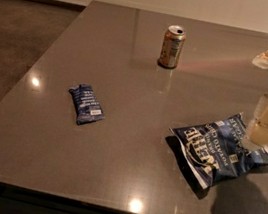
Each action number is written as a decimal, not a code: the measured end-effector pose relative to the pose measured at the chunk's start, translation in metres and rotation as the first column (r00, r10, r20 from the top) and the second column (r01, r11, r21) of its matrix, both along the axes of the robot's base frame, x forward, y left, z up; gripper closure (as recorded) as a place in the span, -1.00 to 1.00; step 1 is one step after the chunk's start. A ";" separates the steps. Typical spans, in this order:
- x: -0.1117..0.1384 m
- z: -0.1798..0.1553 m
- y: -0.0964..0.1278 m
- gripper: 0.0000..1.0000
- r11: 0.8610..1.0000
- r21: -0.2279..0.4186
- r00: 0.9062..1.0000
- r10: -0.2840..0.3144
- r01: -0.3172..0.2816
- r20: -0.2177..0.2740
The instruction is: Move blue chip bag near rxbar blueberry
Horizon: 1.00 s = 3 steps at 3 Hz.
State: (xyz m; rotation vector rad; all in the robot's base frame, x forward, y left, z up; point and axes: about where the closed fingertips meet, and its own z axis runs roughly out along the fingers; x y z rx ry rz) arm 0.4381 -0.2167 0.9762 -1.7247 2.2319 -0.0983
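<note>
Lying crumpled toward the right front of the table (113, 176), the bag (218, 150) shows its white lettering upward and sits askew, one corner pointing at the near edge and its upper right edge beneath the gripper (263, 130). The gripper shows at the right border of the view, its cream-coloured body over that far edge of the bag, touching it or somewhere above it (contact cannot be made out from this angle). It is open, not yet pinching the foil. The bar (87, 104) lies flat well apart to the left, near the table's left side, with bare tabletop between the two. A can (172, 46) stands upright farther back, apart from both and off the straight line between them. My reading is that the step in hand is the grasp: the bag is not yet near the bar, and the arm is placed to take hold of it. The next move calls for a firm pinch on the crinkled edge, a slight lift so the foil does not drag, then a carry leftward across the open stretch, setting the bag down just beside the bar without landing on it or shoving it. Puffy foil may slip from a shallow pinch.
</note>
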 end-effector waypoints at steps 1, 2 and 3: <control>0.000 0.000 0.000 -1.00 1.000 0.000 1.000 0.000 0.000 0.000; 0.005 -0.012 0.000 -1.00 0.999 -0.030 0.999 0.035 -0.036 -0.009; 0.018 -0.048 0.000 -1.00 0.990 -0.051 0.989 0.129 -0.133 -0.067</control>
